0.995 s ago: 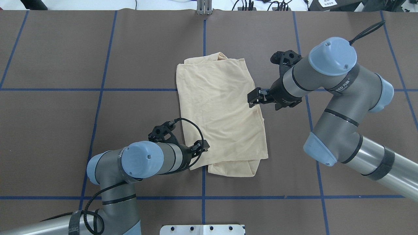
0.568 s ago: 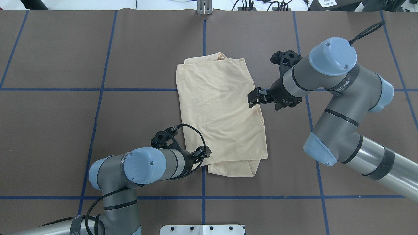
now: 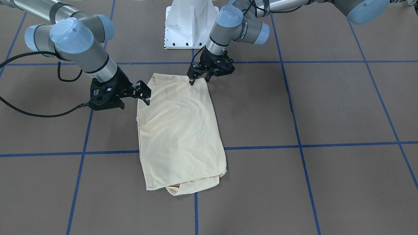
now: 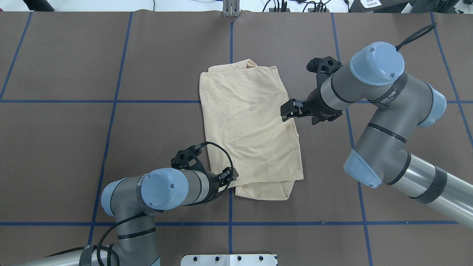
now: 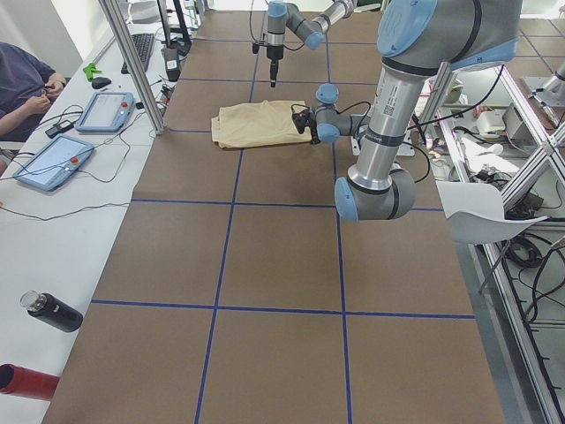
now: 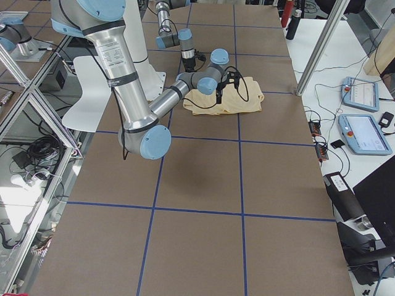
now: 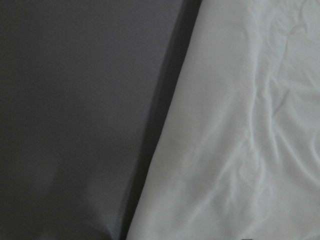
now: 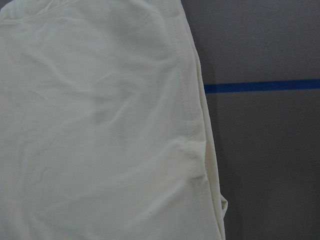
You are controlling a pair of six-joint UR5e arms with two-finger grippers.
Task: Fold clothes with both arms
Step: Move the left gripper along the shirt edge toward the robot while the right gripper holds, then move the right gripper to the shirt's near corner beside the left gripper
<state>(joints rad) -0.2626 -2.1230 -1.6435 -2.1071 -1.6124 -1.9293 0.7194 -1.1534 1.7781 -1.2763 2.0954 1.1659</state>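
The clothes are one cream-yellow shirt point(image 4: 251, 125) point(image 3: 179, 130), folded into a long strip on the brown table with no print showing. My left gripper point(image 4: 230, 174) point(image 3: 200, 81) sits low at the shirt's corner nearest the robot, on its left edge. Its fingers look spread, with the shirt's edge between them. My right gripper point(image 4: 284, 112) point(image 3: 146, 94) hovers open at the shirt's right edge, about midway along it. The left wrist view shows only the cloth point(image 7: 240, 125) beside bare table. The right wrist view shows the hemmed edge point(image 8: 192, 125). No fingers appear in either wrist view.
The white pedestal base point(image 3: 191, 23) stands at the robot's side of the table. Blue tape lines point(image 4: 231, 37) grid the brown mat. A side bench holds tablets point(image 5: 53, 163), a black bottle point(image 5: 51, 311) and a seated person point(image 5: 26, 79).
My left gripper has barely moved and is still at the near corner. The shirt and the right arm have not moved.
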